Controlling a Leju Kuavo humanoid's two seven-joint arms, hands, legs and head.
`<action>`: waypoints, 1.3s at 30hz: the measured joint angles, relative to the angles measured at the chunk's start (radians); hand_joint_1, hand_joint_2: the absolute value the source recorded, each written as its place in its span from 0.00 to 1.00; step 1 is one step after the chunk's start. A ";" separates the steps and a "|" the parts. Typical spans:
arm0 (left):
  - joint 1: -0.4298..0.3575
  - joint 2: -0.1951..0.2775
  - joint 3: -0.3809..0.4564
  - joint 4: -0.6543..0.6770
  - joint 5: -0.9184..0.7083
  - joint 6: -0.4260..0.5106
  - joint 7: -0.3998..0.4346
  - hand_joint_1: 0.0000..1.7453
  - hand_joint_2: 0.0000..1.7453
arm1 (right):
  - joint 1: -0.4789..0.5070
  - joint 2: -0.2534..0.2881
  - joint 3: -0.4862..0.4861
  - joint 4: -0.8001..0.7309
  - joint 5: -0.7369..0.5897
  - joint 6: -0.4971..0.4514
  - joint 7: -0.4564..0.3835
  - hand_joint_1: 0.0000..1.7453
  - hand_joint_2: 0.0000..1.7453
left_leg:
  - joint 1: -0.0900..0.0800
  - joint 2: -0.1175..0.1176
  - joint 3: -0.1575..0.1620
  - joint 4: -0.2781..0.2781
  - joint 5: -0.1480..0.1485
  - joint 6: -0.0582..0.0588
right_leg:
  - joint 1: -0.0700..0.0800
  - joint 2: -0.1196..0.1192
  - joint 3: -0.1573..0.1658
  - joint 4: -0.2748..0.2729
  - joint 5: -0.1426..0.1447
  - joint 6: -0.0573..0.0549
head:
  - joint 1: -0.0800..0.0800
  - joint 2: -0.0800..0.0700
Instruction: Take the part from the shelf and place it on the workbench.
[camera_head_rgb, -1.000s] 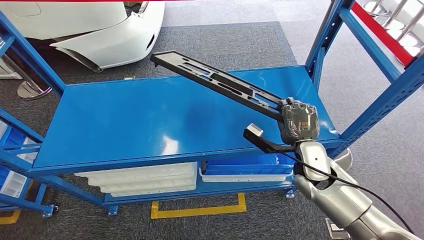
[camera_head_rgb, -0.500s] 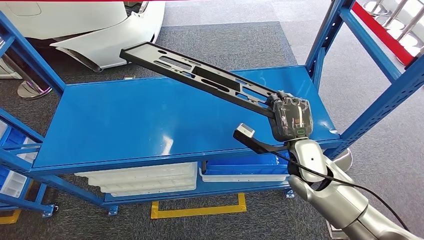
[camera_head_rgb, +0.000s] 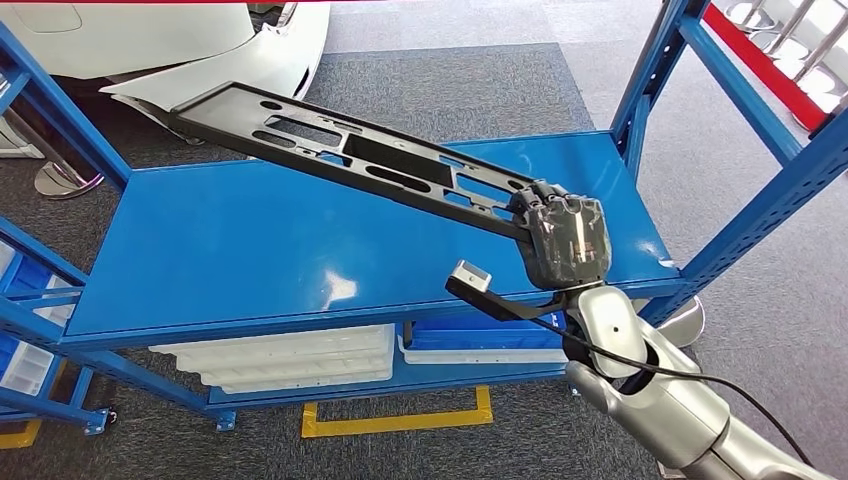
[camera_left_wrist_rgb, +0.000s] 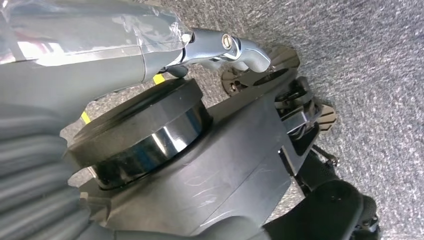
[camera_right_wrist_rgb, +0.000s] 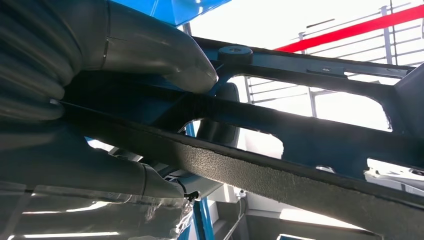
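One end only of the long black part is held, by your right hand at centre right; its far end could swing into the shelf post.

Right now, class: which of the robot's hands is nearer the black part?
Right. The right hand grips the part at its near end above the shelf; the left hand hangs over the floor, away from it.

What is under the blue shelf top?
Under the shelf top, white trays sit on the left and a blue bin on a white tray on the right. Their contents and whatever lies further back are covered by the top.
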 joint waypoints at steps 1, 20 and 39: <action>0.000 0.000 0.000 0.000 0.004 0.004 -0.001 0.00 1.00 | 0.002 0.000 0.000 -0.004 0.000 0.003 0.000 1.00 1.00 | 0.000 0.000 0.000 0.000 0.000 0.000 | 0.000 0.000 0.000 0.000 0.000 0.000 | 0.000 0.000; 0.007 -0.002 0.009 0.000 0.043 0.021 -0.006 0.00 1.00 | 0.023 0.002 -0.002 -0.029 -0.101 0.022 -0.006 1.00 1.00 | 0.010 0.001 0.013 -0.041 0.033 0.030 | -0.015 -0.001 -0.106 0.228 -0.106 0.037 | 0.020 0.000; 0.006 0.001 0.012 0.001 0.043 0.031 -0.001 0.00 1.00 | 0.026 0.002 -0.003 -0.032 -0.140 0.021 -0.003 1.00 1.00 | -0.018 -0.001 -0.065 0.180 -0.070 0.032 | 0.014 0.005 -0.027 0.029 0.002 -0.015 | -0.024 0.000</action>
